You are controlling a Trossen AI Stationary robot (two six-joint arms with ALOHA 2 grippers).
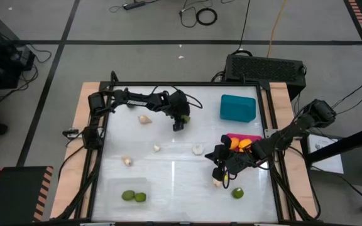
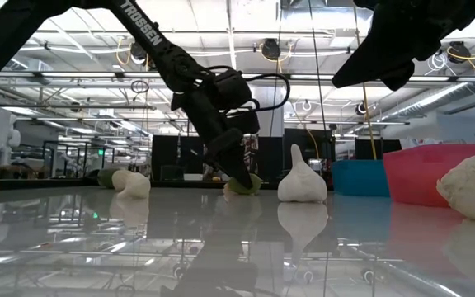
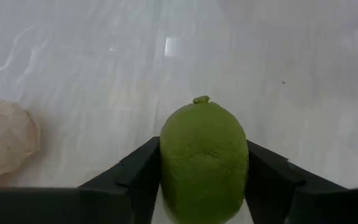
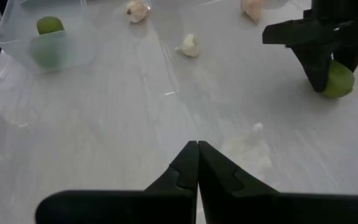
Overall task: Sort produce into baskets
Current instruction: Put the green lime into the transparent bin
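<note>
Green against the white surface (image 1: 168,182), one lime (image 3: 204,162) sits between the left jaws at upper centre of the high view. The dark fingers (image 3: 138,177) press on its two flanks. It appears clamped across its short width, its long axis running out ahead between the fingers, nub end away from the wrist. The low view shows the fruit resting on the surface, not yet lifted.

The clear bin (image 1: 115,185), at lower left of the high view, lies well apart from the held lime, down and to the left. It is on the left arm's side, so that arm looks the better placed for the carry.

The right jaws are clenched on nothing at lower right of centre. They hang well above a garlic bulb (image 1: 217,182).

Five limes are counted: the clamped one, two in the clear bin (image 1: 129,196) (image 1: 141,197), a loose one (image 1: 237,193) at lower right, and another at upper left, partly hidden by the left arm. Six garlic bulbs lie loose on the surface. The other five are at (image 1: 145,119), (image 1: 157,148), (image 1: 127,161) and (image 1: 197,149).

At least two orange fruits (image 1: 234,143) show in the pink basket (image 1: 253,137), which the right arm partly hides. The teal basket (image 1: 237,108) at upper right completes the three containers; its contents cannot be made out.
</note>
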